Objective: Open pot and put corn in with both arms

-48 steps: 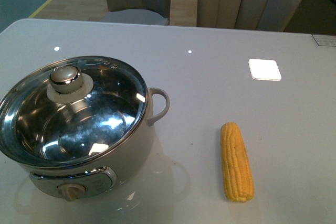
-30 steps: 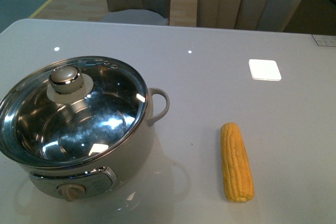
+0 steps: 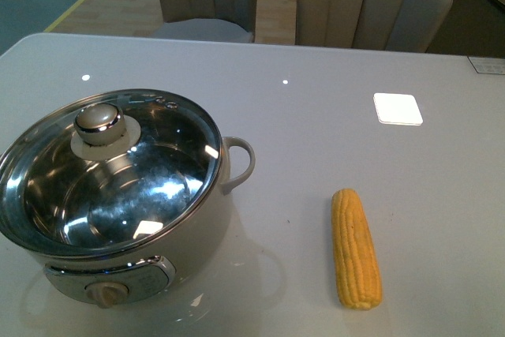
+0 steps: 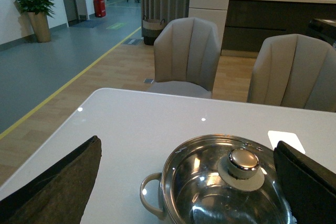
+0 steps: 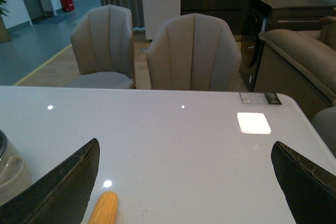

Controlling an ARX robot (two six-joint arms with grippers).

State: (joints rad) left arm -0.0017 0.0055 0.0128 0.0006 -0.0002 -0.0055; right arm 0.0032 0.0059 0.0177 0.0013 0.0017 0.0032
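Note:
The cream-white pot stands at the front left of the table with its glass lid on; the lid's steel knob sits off-centre. The yellow corn lies on the table to its right, lengthwise toward me. Neither arm shows in the front view. In the left wrist view the open left gripper points level, short of the pot, the lid knob beyond its spread fingers. In the right wrist view the open right gripper is above the table, with the corn's tip near one finger.
The grey table carries a bright white reflected patch at the back right. Two beige chairs stand behind the far edge. The pot's side handle points toward the corn.
The front view has shifted slightly; the pot and table edge sit a little lower in the picture. Pot and corn keep their places relative to each other.

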